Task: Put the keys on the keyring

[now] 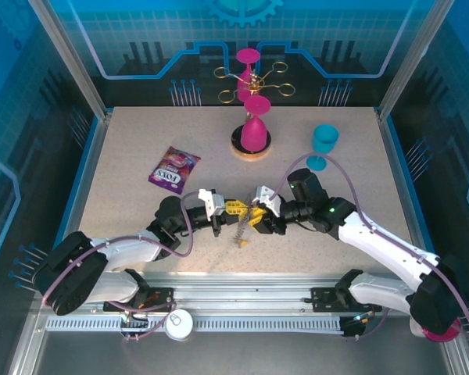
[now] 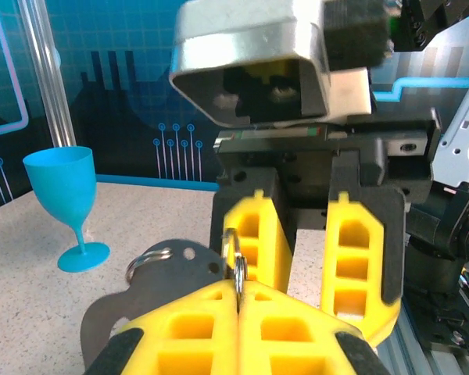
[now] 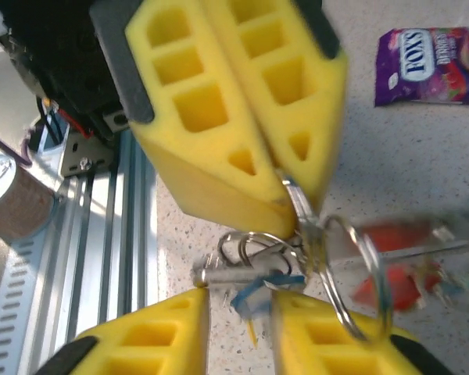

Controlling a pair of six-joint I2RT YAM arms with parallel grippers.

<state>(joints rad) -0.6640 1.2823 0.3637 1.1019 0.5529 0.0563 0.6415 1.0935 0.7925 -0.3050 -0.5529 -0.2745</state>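
Observation:
Both grippers meet above the table's near middle. My left gripper (image 1: 233, 208) (image 2: 238, 287) is shut on a silver ring (image 2: 239, 262) of the keyring, whose dark flat body (image 2: 144, 301) juts left; its chain (image 1: 241, 232) hangs to the table. In the right wrist view the left fingers (image 3: 242, 117) pinch that ring from above, and the keys dangle from it: a silver key (image 3: 234, 273) with a blue tag (image 3: 259, 295) and a blurred red tag (image 3: 391, 273). My right gripper (image 1: 255, 217) (image 3: 241, 305) is open, its fingers either side of the blue-tagged key.
A purple snack packet (image 1: 174, 167) (image 3: 434, 62) lies at the left. Pink goblets (image 1: 255, 133) and a gold wire stand (image 1: 250, 78) are at the back middle, a blue goblet (image 1: 324, 141) (image 2: 66, 191) at the back right. An aluminium rail (image 3: 86, 234) runs along the near edge.

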